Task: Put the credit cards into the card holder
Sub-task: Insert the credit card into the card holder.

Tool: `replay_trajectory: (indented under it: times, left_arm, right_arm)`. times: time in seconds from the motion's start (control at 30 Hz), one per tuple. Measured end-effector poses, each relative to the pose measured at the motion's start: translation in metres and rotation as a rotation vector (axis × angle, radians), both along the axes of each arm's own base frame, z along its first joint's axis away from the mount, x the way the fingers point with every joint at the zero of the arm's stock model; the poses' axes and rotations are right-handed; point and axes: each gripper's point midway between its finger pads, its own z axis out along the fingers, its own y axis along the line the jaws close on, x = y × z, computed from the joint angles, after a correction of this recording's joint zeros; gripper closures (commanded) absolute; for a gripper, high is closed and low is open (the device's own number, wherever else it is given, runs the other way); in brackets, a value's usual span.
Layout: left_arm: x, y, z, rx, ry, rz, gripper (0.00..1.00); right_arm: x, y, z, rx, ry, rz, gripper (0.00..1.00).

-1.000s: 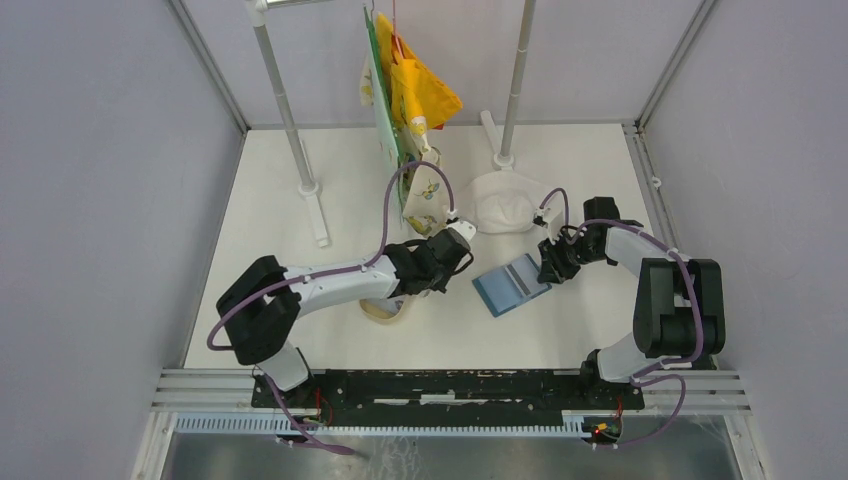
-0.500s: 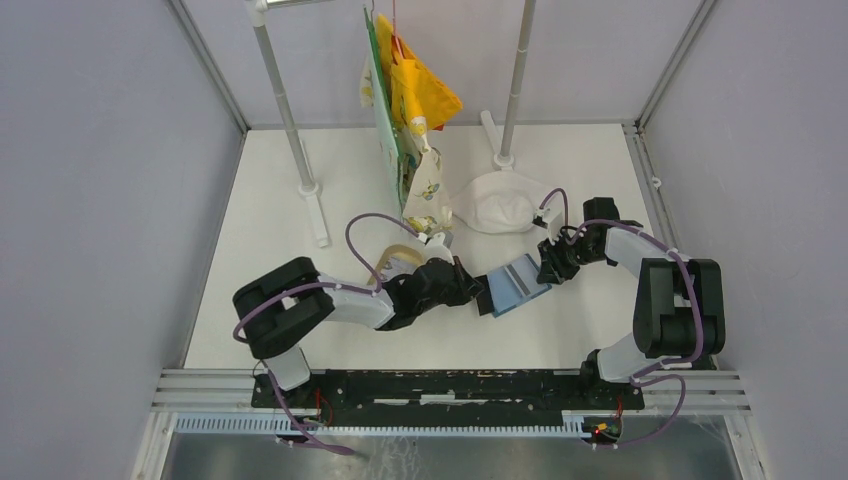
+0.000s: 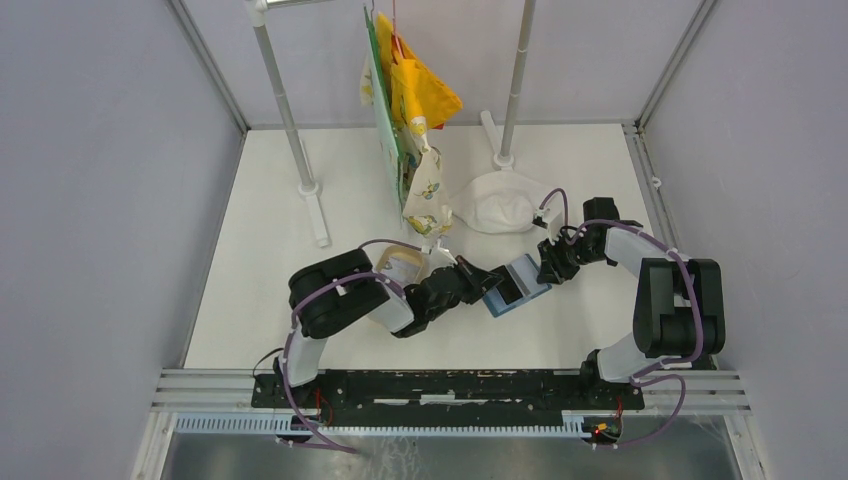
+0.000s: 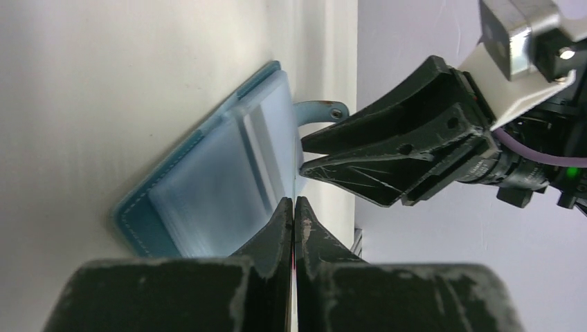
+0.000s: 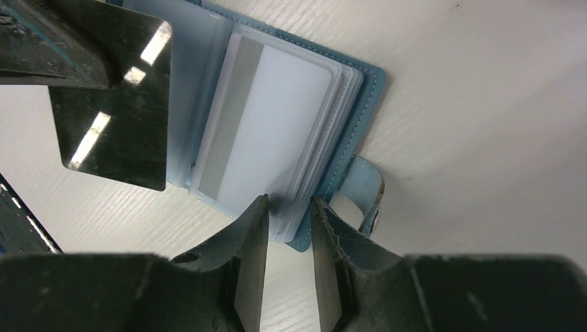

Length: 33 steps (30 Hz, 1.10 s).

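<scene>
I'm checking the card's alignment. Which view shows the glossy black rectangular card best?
Right wrist: the glossy black rectangular card shows most of its face, at the open blue card holder. Left wrist shows only its thin edge, pinched in the left claw. From the top camera it is small but can be made out.

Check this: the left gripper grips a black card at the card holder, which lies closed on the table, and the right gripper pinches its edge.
One thing is wrong: the card holder lies open, not closed. The right wrist view shows its clear sleeves exposed. The left gripper does grip a black card, and the right gripper pinches the holder's edge.
</scene>
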Motion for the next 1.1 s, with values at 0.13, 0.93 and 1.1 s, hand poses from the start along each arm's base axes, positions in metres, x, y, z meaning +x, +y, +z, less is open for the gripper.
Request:
replay_trajectory:
  times: [0.13,0.93,1.1]
  left_arm:
    - [0.002,0.0,-0.008,-0.022,0.029,0.021,0.98]
    - [0.008,0.003,-0.023,-0.024,0.094,0.099,0.98]
    - [0.009,0.001,-0.029,-0.018,0.103,0.101,0.98]
  right_arm:
    - [0.0,0.0,0.0,0.0,0.0,0.0,0.66]
    - [0.0,0.0,0.0,0.0,0.0,0.001,0.66]
    - [0.0,0.0,0.0,0.001,0.0,0.001,0.66]
